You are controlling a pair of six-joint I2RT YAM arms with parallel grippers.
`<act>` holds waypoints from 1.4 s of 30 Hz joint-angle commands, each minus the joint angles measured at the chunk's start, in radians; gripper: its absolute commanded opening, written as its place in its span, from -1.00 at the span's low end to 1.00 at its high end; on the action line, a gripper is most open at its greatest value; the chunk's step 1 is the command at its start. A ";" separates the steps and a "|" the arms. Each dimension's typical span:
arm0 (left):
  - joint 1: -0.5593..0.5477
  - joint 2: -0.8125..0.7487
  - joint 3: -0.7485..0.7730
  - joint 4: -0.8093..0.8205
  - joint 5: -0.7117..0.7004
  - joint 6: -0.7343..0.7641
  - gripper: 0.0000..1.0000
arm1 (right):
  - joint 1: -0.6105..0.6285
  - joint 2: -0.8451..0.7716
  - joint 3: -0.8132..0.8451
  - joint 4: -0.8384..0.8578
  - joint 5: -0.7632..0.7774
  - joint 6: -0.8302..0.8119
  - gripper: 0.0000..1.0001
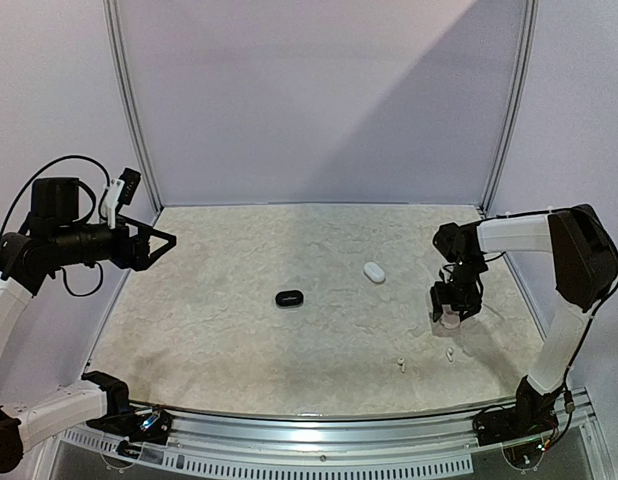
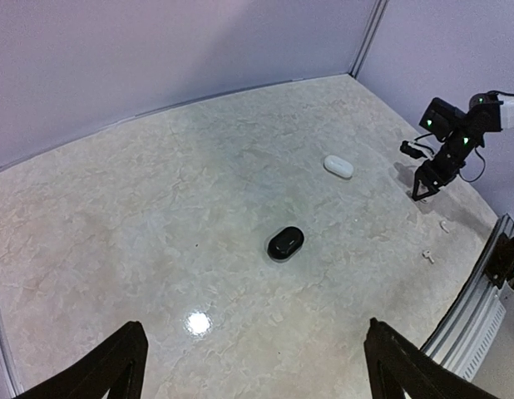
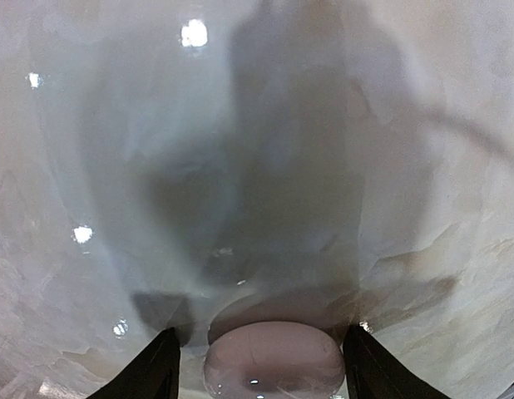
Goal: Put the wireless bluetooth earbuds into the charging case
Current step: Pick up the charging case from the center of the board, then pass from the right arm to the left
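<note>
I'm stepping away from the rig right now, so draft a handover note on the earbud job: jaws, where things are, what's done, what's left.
Jaws: left gripper open and empty, raised at the left edge of the table. The right gripper is down at the surface, jaws open either side of a pale rounded case; a gap shows on one side, so no grip yet.
Things: black case mid-table, white case further back to its right. One white earbud lies loose just base-side of the right gripper, a second earbud left of it.
Done: no bud seen in any case.
Left: grip, open a case, seat the buds.
</note>
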 commanded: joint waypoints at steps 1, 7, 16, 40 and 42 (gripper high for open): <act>0.012 0.009 -0.012 0.013 0.001 0.014 0.84 | -0.005 0.003 -0.036 -0.009 0.009 0.027 0.35; 0.012 0.017 -0.012 0.021 0.001 0.014 0.84 | -0.005 -0.009 -0.050 -0.008 0.013 0.042 0.19; 0.011 0.020 -0.013 0.024 0.003 0.030 0.84 | -0.004 -0.020 -0.062 -0.015 0.013 0.056 -0.24; -0.048 0.054 -0.061 0.208 0.199 -0.276 0.76 | 0.771 0.023 0.566 0.719 0.237 -0.751 -0.77; -0.074 0.061 -0.055 0.205 0.196 -0.269 0.77 | 0.808 0.097 0.664 0.710 0.227 -0.822 -0.78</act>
